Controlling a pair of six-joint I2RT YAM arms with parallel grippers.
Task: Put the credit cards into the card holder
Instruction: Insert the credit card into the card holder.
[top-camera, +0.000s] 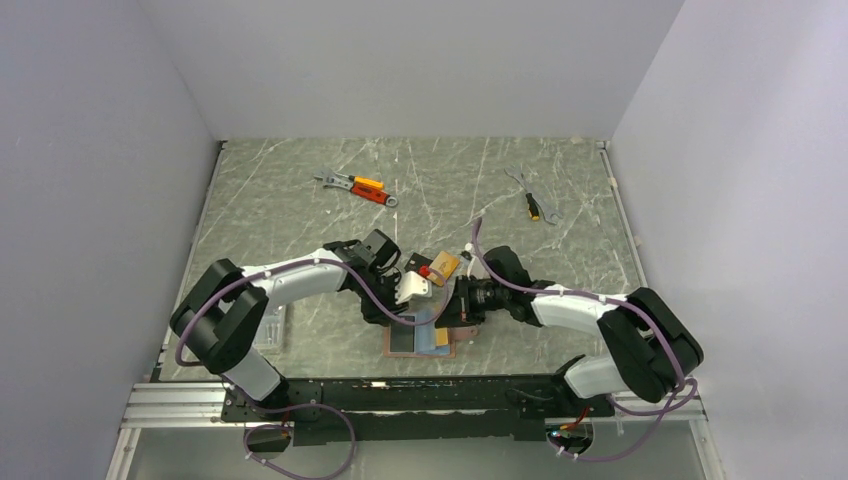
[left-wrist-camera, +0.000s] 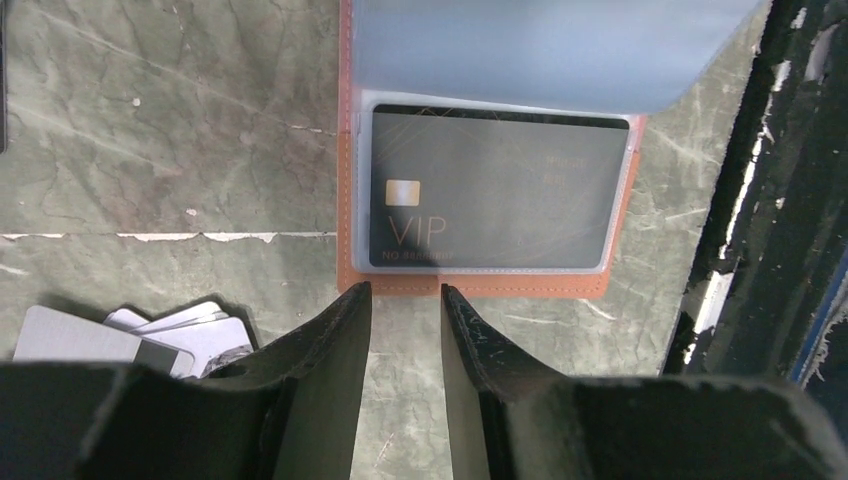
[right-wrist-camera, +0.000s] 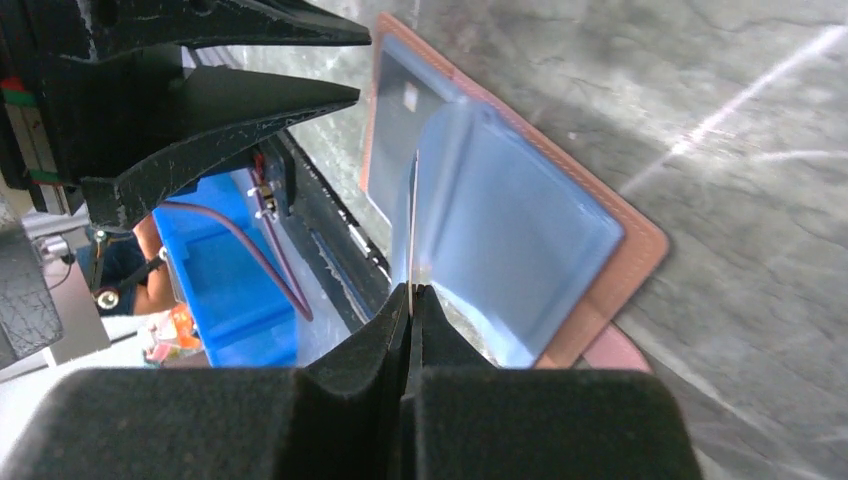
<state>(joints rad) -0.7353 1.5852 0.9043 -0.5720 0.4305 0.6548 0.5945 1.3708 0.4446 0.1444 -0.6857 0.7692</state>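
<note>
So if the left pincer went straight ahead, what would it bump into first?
Probably the near leather edge of the card holder, then the black card, though depth is unclear.

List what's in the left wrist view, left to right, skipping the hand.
Loose cards → card holder, lying open with the black card in its clear pocket → black rail along the right edge.

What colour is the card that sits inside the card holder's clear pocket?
The card is black with gold VIP lettering; left wrist view shows it best.
</note>
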